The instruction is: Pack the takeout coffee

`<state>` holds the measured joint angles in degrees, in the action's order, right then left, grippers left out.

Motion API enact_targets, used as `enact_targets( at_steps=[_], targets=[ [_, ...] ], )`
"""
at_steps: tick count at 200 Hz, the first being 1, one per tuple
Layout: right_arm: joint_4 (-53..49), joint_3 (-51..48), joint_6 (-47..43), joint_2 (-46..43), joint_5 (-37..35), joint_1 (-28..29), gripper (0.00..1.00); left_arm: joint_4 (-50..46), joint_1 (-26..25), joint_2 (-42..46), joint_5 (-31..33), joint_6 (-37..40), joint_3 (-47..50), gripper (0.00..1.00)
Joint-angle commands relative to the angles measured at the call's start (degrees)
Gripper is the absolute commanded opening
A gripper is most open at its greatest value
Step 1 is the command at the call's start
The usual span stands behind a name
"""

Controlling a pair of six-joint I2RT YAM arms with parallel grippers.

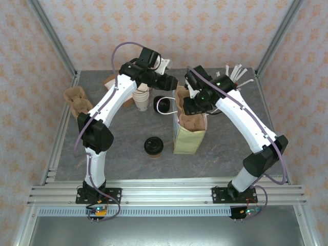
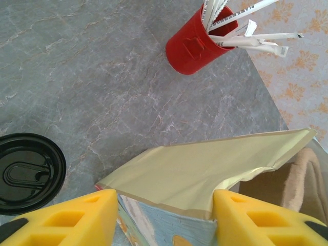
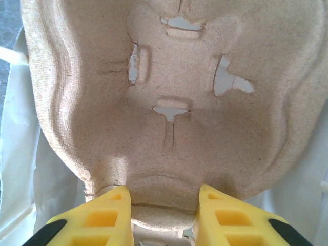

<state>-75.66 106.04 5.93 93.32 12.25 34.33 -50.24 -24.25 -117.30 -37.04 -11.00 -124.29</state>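
Observation:
The takeout coffee (image 1: 154, 145), a small cream cup with a black lid, stands on the table left of the paper bag (image 1: 188, 141). The bag stands upright with its mouth open. My left gripper (image 1: 175, 88) (image 2: 164, 197) is part open at the bag's (image 2: 205, 169) back top edge, a yellow finger (image 2: 77, 218) on each side of it. A pulp cup carrier (image 1: 192, 122) (image 3: 169, 92) sits in the bag's mouth. My right gripper (image 1: 192, 105) (image 3: 164, 192) is shut on the carrier's rim.
A stack of lidless cups (image 1: 141, 100) and loose black lids (image 1: 164, 105) stand behind the coffee. A red cup of straws (image 1: 233, 77) (image 2: 197, 43) sits back right. More carriers (image 1: 77, 100) lie at the left. A black lid (image 2: 28, 171) lies near the bag.

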Motion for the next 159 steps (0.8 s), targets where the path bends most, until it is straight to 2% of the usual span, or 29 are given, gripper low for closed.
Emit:
enact_targets(
  at_steps=[1, 70, 117, 159],
  targets=[
    [-2.9, -0.1, 0.0, -0.1, -1.0, 0.0, 0.28, 0.1, 0.5, 0.8, 1.3, -0.4, 0.6, 0.52],
    [-3.5, -3.3, 3.8, -0.4, -2.7, 0.0, 0.29, -0.6, 0.5, 1.3, 3.8, 0.3, 0.6, 0.52],
    [-2.9, -1.9, 5.9, 2.7, -4.5, -0.1, 0.28, -0.1, 0.4, 1.7, 2.6, 0.0, 1.0, 0.52],
    [-3.8, 0.3, 7.4, 6.0, -7.4, 0.0, 0.29, 3.2, -0.2, 3.6, 0.9, -1.8, 1.4, 0.6]
  ],
)
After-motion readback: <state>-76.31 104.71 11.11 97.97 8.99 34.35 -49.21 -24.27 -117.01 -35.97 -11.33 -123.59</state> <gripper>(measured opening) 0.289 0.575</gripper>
